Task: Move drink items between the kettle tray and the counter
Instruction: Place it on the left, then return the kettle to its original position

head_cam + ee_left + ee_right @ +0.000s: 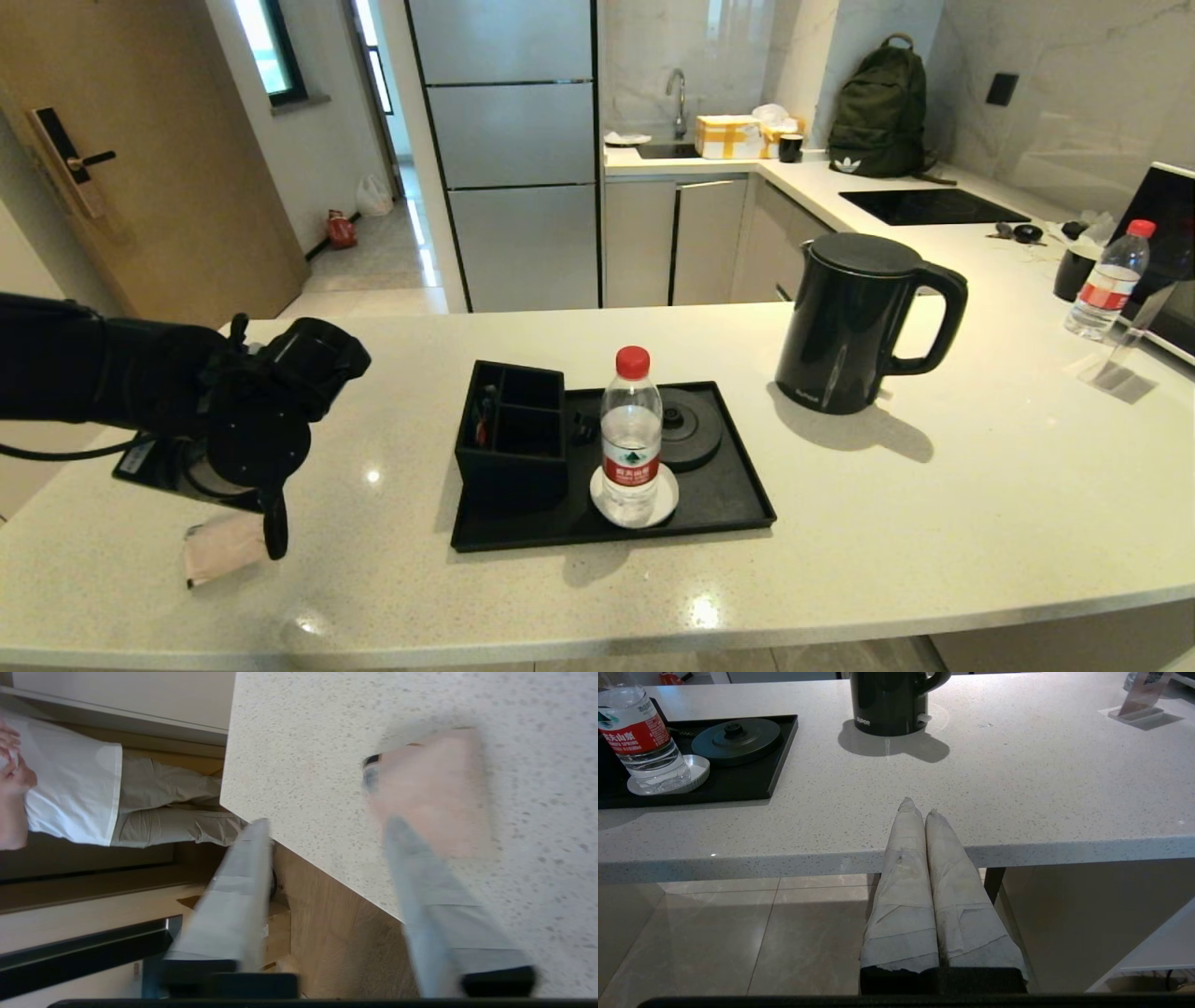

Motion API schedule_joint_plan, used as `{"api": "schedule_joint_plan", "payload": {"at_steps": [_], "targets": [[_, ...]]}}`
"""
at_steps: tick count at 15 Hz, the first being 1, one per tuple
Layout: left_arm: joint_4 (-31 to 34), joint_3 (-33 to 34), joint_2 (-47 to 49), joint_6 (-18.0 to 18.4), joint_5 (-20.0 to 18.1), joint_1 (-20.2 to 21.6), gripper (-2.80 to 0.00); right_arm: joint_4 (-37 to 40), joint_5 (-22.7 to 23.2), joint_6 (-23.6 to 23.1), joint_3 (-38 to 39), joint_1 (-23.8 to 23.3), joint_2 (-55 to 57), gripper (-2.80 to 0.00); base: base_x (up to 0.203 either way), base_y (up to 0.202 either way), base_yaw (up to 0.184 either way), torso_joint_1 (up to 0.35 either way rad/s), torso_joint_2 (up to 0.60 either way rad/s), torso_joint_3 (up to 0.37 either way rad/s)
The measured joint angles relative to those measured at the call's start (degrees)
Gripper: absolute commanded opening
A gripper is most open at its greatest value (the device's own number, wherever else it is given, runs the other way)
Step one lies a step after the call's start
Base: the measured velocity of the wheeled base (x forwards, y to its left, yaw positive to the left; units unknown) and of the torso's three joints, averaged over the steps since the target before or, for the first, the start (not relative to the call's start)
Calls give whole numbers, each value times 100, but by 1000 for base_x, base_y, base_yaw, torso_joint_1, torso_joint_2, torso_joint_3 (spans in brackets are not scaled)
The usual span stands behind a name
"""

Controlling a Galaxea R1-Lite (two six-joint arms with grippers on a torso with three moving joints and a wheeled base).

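While kettle (857, 322) stands outside, tray (738, 504) holds bottle (631, 434).

Right gripper (920, 807): 2 tape-wrapped fingers (903, 891) pressed together, tips level with the near edge of the counter (1017, 788), touching nothing. Beyond the tips, well apart: 1 black kettle (889, 702) standing on the counter. Beyond and to one side of the jaws: 1 black tray (777, 749) carrying 1 round kettle base (735, 739) and 1 water bottle (637, 739) on a white coaster (693, 772).
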Motion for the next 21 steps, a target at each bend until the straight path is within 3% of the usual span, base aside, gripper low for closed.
{"api": "schedule_joint_plan", "payload": {"at_steps": [8,12,16,17,21], "targets": [[-176,-471,386,-55,-16,-43,0,0,-2,0,2,-2,0,-280,0,0,0,0,0,0],[-997,-570,218,-79,-118,-46,0,0,2,0,2,2,0,-280,0,0,0,0,0,0],[-1147,-538,-414,-49,-647,-65,0,-1,0,-2,2,-2,0,-280,0,0,0,0,0,0],[-1141,-508,-807,-44,-818,-82,-280,0,0,-2,2,-2,0,-280,0,0,0,0,0,0],[-549,-213,-3104,-16,-1510,-91,-280,-1,0,-2,2,0,0,-280,0,0,0,0,0,0]]}}
